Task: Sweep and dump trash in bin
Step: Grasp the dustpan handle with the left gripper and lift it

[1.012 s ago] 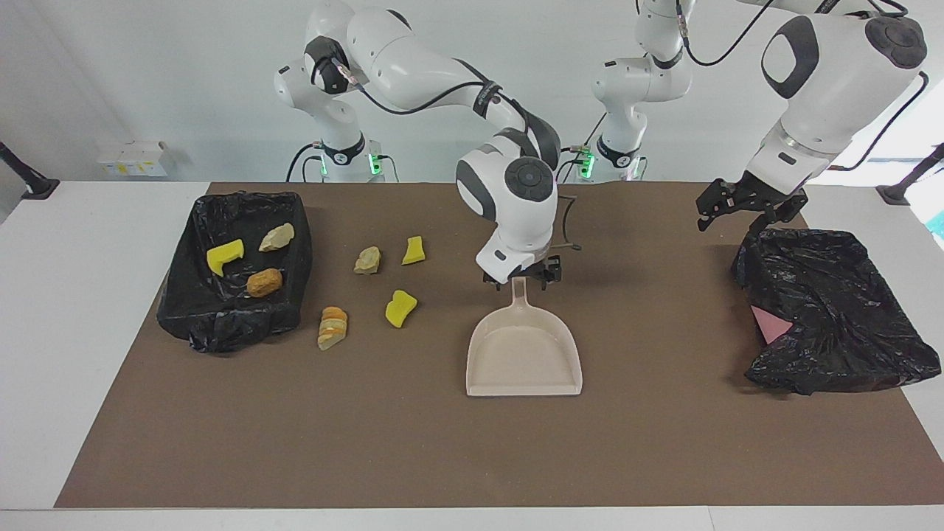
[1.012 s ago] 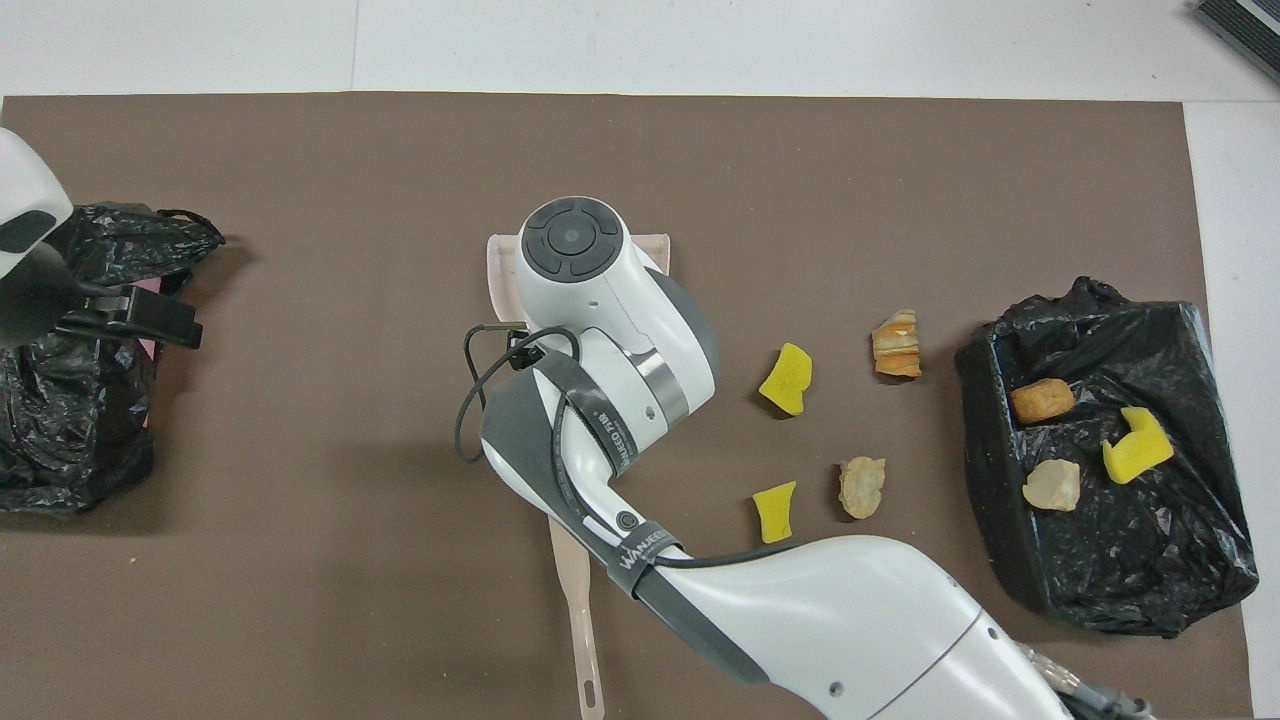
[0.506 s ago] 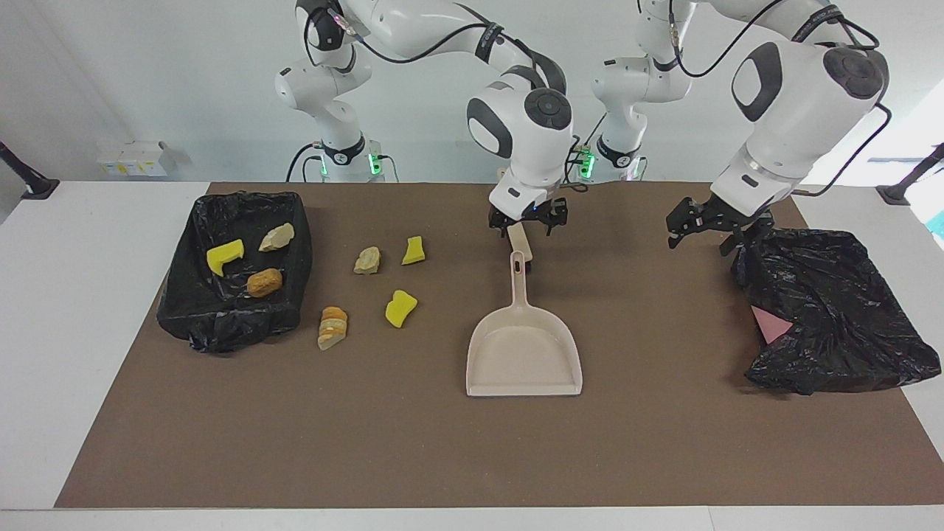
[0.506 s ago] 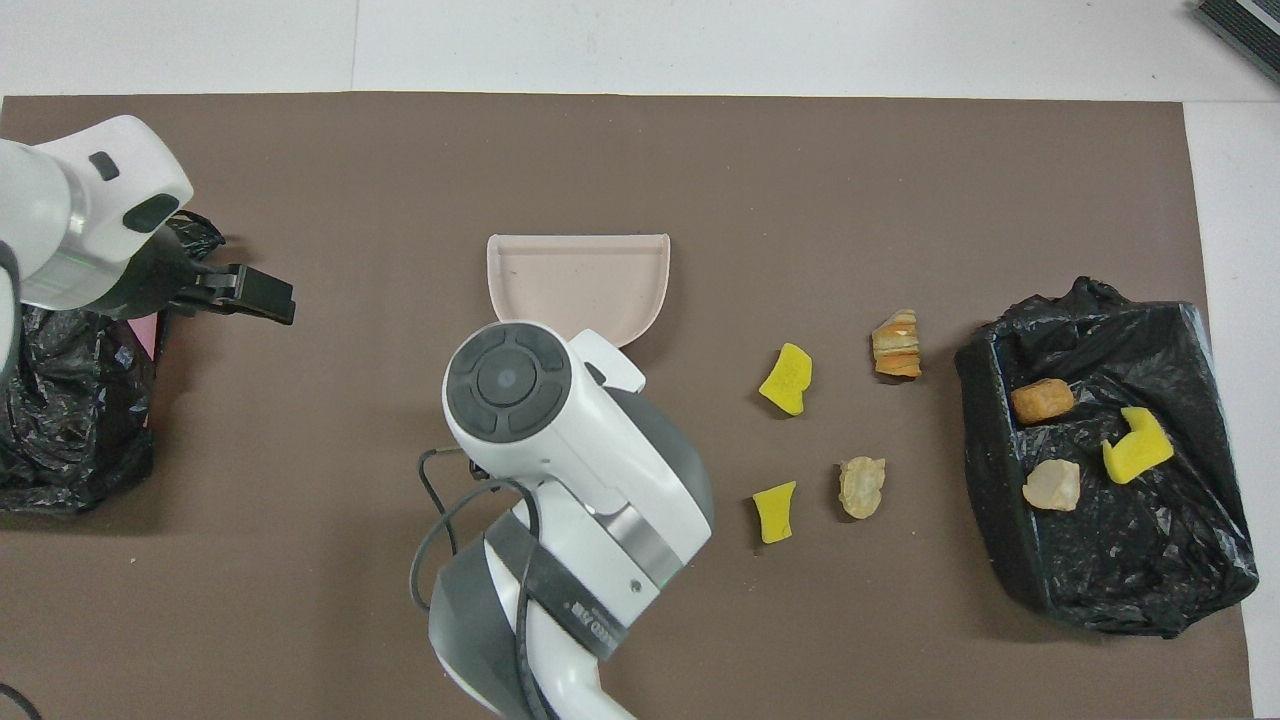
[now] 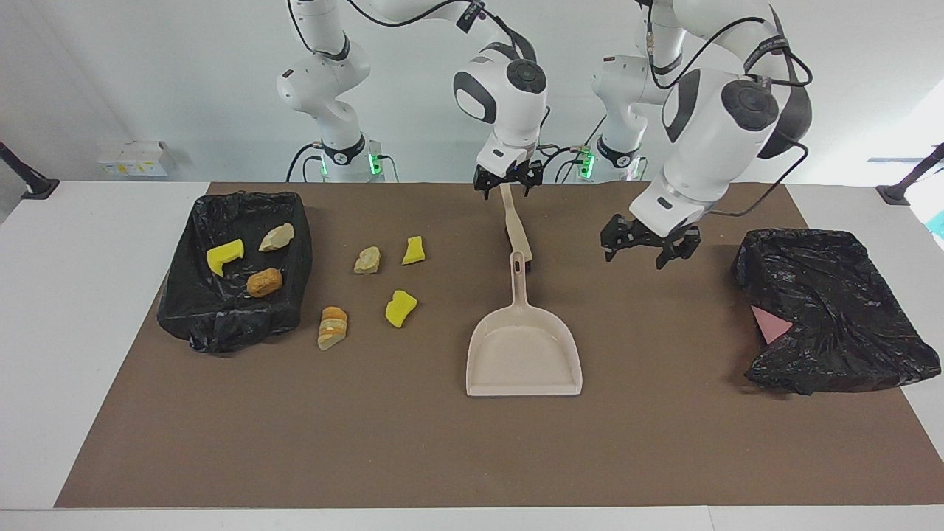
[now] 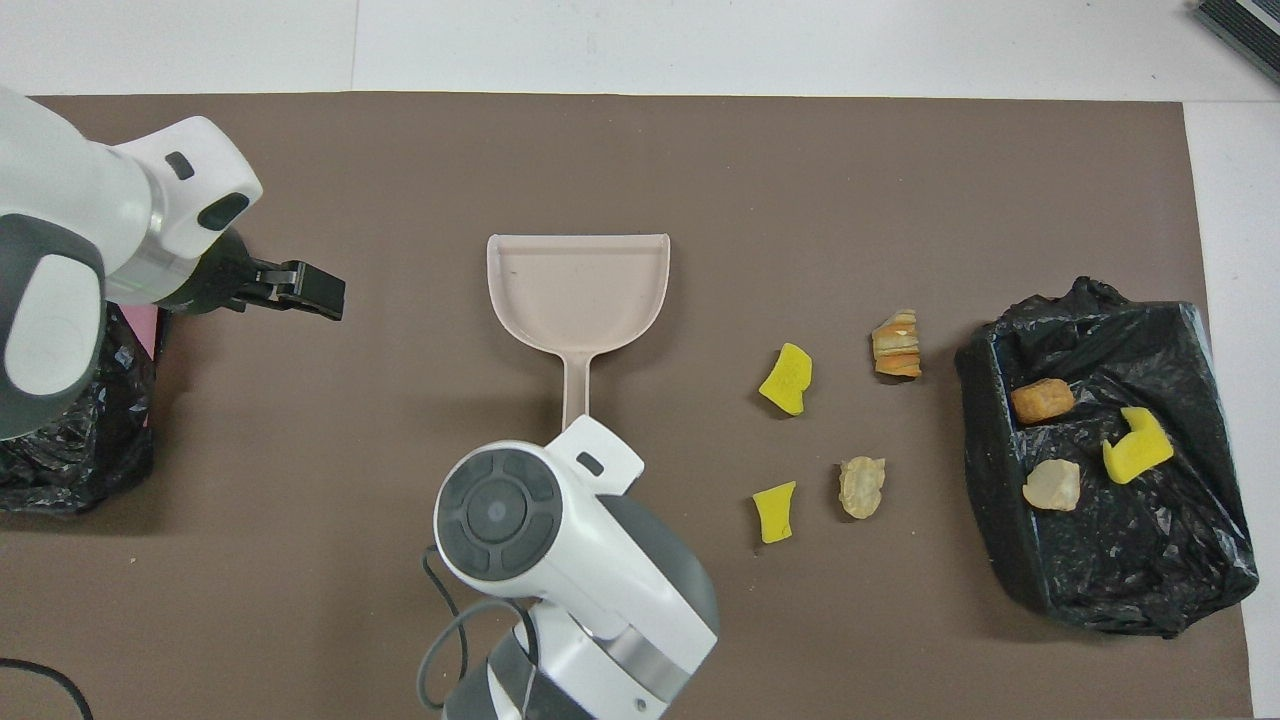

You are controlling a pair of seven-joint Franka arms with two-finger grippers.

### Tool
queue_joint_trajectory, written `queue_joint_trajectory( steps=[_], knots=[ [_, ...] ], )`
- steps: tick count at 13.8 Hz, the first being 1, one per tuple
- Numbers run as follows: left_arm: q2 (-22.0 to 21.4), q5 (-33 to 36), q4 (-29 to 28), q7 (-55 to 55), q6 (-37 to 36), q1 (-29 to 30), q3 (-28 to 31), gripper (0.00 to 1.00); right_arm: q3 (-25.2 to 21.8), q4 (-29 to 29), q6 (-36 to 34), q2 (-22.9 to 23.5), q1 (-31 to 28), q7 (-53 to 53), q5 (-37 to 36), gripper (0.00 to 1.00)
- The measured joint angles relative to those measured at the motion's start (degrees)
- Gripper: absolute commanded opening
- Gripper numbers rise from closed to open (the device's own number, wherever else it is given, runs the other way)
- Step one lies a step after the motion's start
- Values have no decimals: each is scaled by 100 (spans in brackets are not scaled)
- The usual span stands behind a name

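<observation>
The trash: three pieces [image 5: 247,259] lie in the black-lined bin [image 5: 184,310], four [image 5: 366,259] unswept at its nine o'clock, dustpan [image 5: 523,354] empty, right gripper [image 5: 504,182] and left gripper [image 5: 649,241] both spread, empty.

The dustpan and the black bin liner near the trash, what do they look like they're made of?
Dustpan: probably moulded hard plastic, matte beige; it has smooth even walls and a handle with a hanging hole.
Bin liner: likely thin plastic film, glossy black; it is crinkled and catches highlights.
</observation>
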Motion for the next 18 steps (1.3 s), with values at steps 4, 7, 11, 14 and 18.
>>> queue_joint_trajectory(
  steps=[4, 7, 11, 14, 18],
  knots=[
    [483, 3, 39, -662, 530, -662, -3, 100, 7, -537, 257, -71, 232, -158, 297, 100],
    [756, 4, 42, -1109, 792, -943, -3, 100, 9, -834, 665, -110, 414, -200, 406, 100],
    [967, 5, -87, -1498, 1026, -1218, -2, 100, 8, -872, 681, -144, 473, -203, 546, 56],
    [1002, 5, -390, -1677, 1277, -1383, -2, 67, -4, -872, 697, -153, 473, -204, 606, 0],
    [1115, 6, -604, -1824, 1408, -1516, -1, 0, -5, -873, 748, -156, 473, -204, 615, 0]
  ],
)
